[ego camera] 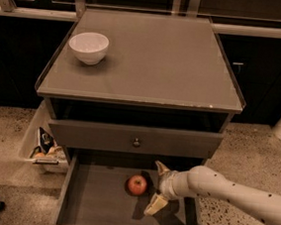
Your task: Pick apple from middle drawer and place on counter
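The apple (pixel 137 184), small and red, lies on the floor of the open middle drawer (pixel 97 205), near its middle back. My gripper (pixel 157 188) reaches in from the right on a white arm and hangs inside the drawer just right of the apple, apart from it. Its two pale fingers (pixel 155 205) are spread, one up near the drawer front above, one low near the drawer floor. It holds nothing. The grey counter (pixel 155 61) lies above the drawers.
A white bowl (pixel 88 47) stands on the counter's back left. The drawer front with a round knob (pixel 136 142) overhangs the back of the open drawer. A side bin with packets (pixel 42 147) hangs left of the cabinet. Speckled floor lies around.
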Tool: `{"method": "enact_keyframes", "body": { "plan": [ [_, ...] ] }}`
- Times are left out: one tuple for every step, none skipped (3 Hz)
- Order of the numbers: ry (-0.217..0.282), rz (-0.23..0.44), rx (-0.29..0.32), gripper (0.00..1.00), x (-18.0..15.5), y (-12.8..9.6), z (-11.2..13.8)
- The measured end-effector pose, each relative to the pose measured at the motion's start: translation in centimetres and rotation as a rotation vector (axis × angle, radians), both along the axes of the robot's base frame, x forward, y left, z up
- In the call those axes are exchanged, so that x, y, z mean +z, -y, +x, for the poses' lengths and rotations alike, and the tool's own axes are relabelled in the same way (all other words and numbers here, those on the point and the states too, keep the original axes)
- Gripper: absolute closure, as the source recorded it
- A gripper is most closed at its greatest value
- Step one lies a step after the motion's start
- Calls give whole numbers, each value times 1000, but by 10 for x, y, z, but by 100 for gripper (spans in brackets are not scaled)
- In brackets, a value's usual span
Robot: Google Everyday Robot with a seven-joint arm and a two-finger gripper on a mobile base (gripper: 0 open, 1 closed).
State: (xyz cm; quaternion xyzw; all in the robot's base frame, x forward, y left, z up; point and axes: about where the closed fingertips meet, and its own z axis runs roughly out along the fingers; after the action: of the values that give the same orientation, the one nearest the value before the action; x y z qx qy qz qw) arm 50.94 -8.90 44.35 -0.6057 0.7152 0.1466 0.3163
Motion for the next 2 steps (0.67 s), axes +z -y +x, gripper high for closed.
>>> {"method": "enact_keyframes", "body": {
  "plan": [
    [3,21,15,0,-17,-12,9],
    [-7,38,43,0,-36,-24,20]
  ]
}}
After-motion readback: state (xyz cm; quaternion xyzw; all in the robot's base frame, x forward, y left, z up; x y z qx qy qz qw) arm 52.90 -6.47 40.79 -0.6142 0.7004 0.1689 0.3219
